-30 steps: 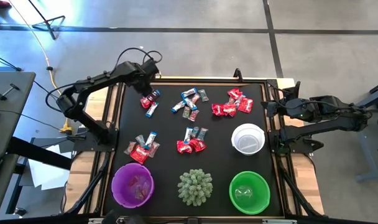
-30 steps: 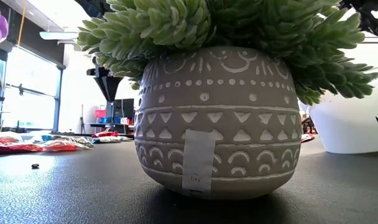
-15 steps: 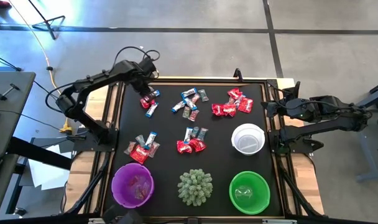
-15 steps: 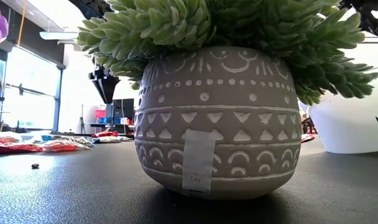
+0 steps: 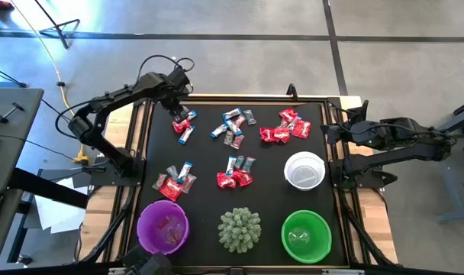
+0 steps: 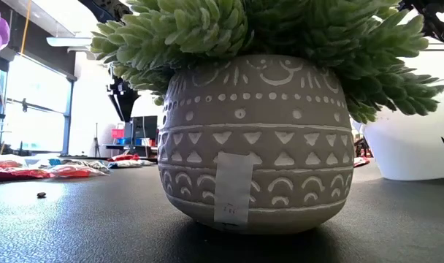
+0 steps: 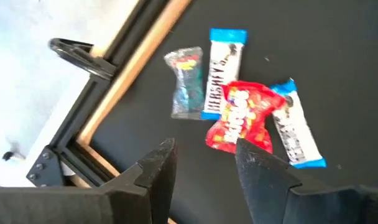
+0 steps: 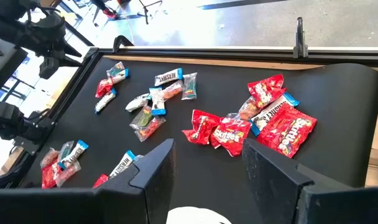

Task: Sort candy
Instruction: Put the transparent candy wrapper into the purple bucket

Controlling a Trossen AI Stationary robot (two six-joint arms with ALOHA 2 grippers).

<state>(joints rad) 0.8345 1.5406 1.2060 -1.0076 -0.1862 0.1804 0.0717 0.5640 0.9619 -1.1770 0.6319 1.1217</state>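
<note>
The candy lies in several small heaps on the black mat [image 5: 209, 153]. The far-left heap [image 5: 184, 126] is a red pack [image 7: 242, 118], two blue-and-white bars [image 7: 219, 68] [image 7: 295, 134] and a clear-wrapped sweet [image 7: 186, 84]. My left gripper [image 5: 175, 98] [image 7: 204, 168] hangs open above the mat's far-left corner, beside this heap, pointing steeply down with nothing between its fingers. My right gripper [image 5: 333, 134] [image 8: 207, 168] waits open at the table's right edge, above the mat. Other heaps lie mid-far [image 5: 233, 126], far right [image 5: 287, 126], mid-left [image 5: 175, 182] and centre [image 5: 236, 174].
Along the near edge stand a purple bowl [image 5: 162, 227], a spiky green plant in a patterned grey pot [image 5: 240, 229] [image 6: 251, 139] and a green bowl [image 5: 306, 235]. A white bowl [image 5: 304, 169] stands at the right. The wooden table rim [image 7: 133, 81] runs close by my left gripper.
My left gripper has drifted a little toward the table's far edge and rolled about its own axis, staying above the far-left heap. My right arm has kept still.
</note>
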